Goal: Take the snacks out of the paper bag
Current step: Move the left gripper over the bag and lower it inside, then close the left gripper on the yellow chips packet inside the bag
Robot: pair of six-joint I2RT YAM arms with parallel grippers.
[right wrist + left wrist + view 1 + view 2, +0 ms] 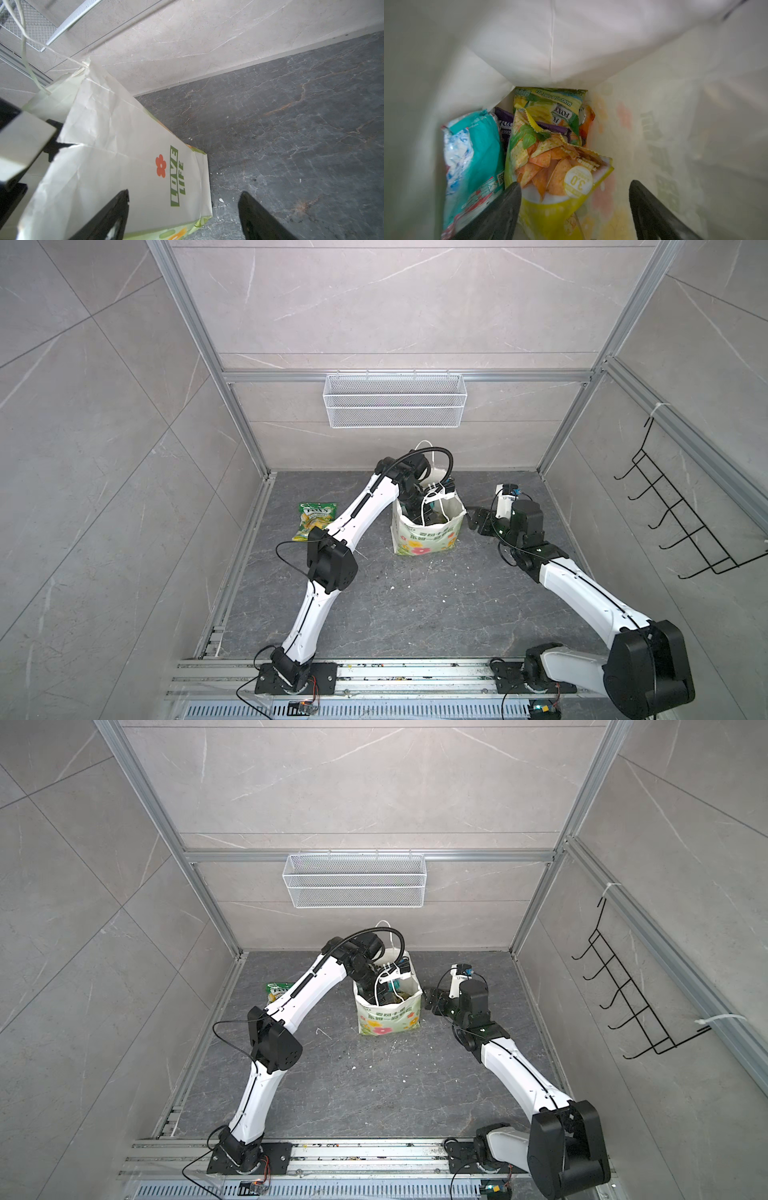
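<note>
The paper bag (428, 531) is standing upright at mid-table in both top views (388, 1017), mouth facing up and flowered broad face turned toward the arm bases. Only the right wrist view is showing its narrow side wall (124, 166), lettered "LOVE LIFE". Only the left wrist view is showing its inside (550, 41), where four snacks are lying at the bottom: one teal packet (475, 155), one purple packet (504, 122), one green-yellow FOX'S packet (550, 106) and one yellow chip packet (556, 166). An orange edge beside them is too hidden to count. A fifth snack, the green-yellow packet on the table (314, 520), is lying flat to the left of the bag, long axis running front to back. In a top view the left arm is half covering it (277, 990). The left gripper (574, 187) is reaching down into the bag, jaws spread wide above the yellow chip packet and gripping nothing. The right gripper (184, 195) is hanging just beside the bag's narrow wall, jaws likewise wide apart and empty.
</note>
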